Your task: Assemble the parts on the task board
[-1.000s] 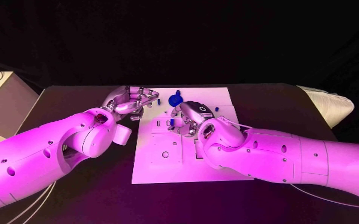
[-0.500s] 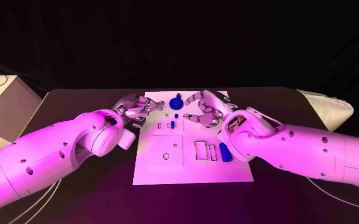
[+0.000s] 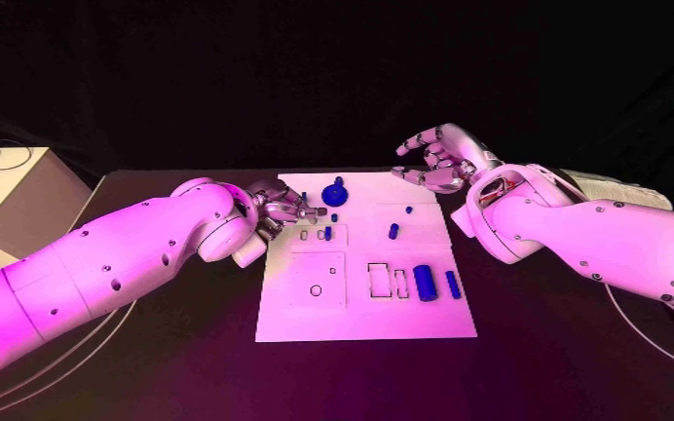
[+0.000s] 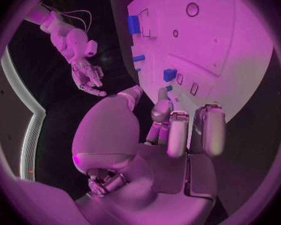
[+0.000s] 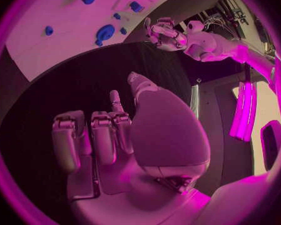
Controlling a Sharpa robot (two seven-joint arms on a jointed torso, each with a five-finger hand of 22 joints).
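1. Head view showed a flat white rectangular task board lying in the middle of a black worktop, with both white arms reaching in from either side.
2. Small blue parts sat on the board: a round blue knob-like part near the far edge, a short blue cylinder and a slim blue bar beside the rectangular slots on the right, and a few tiny blue pegs mid-board.
3. The left hand hovered at the board's left edge, near the small slots, its fingers curled loosely inward; no part was visible in it, though whether it pinched something tiny could not be told.
4. The right hand was raised off the board's far right corner, fingers spread apart and holding nothing.
5. Judged from this, the step in hand was choosing and reaching for the next part.
6. To do it well, the left hand would likely need to descend to the small blue part by the small slots, close on its sides, and avoid nudging the peg just beside it.
7. The right hand might best stay clear of the pegs.
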